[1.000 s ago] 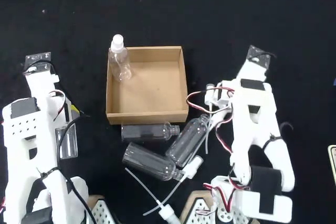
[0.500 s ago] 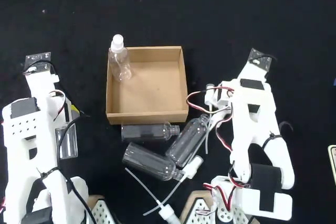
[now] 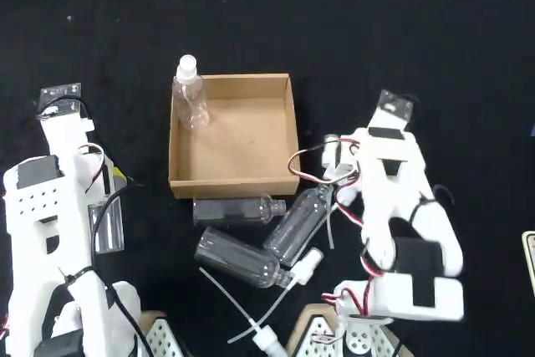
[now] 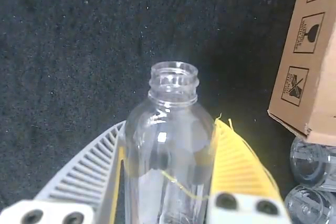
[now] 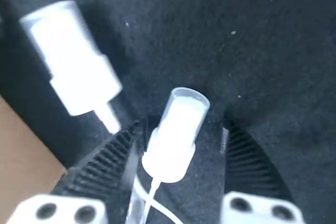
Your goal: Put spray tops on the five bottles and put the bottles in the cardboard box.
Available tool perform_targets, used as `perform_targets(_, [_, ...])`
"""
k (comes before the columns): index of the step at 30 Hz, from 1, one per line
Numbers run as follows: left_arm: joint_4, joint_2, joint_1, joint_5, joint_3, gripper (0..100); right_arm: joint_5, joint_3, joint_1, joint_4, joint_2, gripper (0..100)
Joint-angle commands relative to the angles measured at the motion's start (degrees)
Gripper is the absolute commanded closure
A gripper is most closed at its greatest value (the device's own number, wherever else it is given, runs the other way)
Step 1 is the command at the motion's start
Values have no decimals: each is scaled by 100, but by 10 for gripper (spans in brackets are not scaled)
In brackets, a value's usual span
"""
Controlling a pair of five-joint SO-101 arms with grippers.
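My left gripper (image 4: 170,129) is shut on an uncapped clear bottle (image 4: 168,150), held at the table's left side (image 3: 107,227), left of the cardboard box (image 3: 234,183). My right gripper (image 5: 178,124) is part open around a white spray top (image 5: 176,129) just right of the box's front corner (image 3: 333,169), its thin tube (image 3: 329,225) still attached. A second spray top (image 5: 73,61) shows close beside it. One capped bottle (image 3: 190,94) stands in the box's back left corner. Three uncapped bottles (image 3: 238,209) (image 3: 236,257) (image 3: 299,223) lie in front of the box.
Two loose spray tops (image 3: 309,263) (image 3: 266,340) with long tubes lie near the front edge between the arm bases. The box's wall (image 4: 315,51) and two lying bottles (image 4: 315,166) show in the left wrist view. Bare black cloth spreads behind the box.
The right arm has swung a little to the left, toward the box and the lying bottles. The left arm and its bottle have not moved.
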Motion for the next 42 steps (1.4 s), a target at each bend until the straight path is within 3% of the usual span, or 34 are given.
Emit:
perform_targets(1, [18,-176,66,44,-84,855,-53,-303,-97,-70,145,790])
perform_targets(4, [18,-193,66,-35,-84,855,-53,-303,-97,-70,163,808])
perform_targets(10, [26,-202,57,-431,-57,857,0,-365,220,-97,163,979])
perform_targets(14, [26,-167,66,-431,-84,856,35,-611,431,0,163,986])
perform_targets(25, [26,-202,66,-431,-57,855,2637,-2158,440,211,224,986])
perform_targets(36, [35,-202,57,-431,-84,855,5389,-2334,440,281,207,986])
perform_targets(39, [62,-202,57,-431,-75,855,5591,-2088,492,369,224,985])
perform_targets(42, [53,-202,57,-431,-66,855,5037,-1947,554,378,198,912])
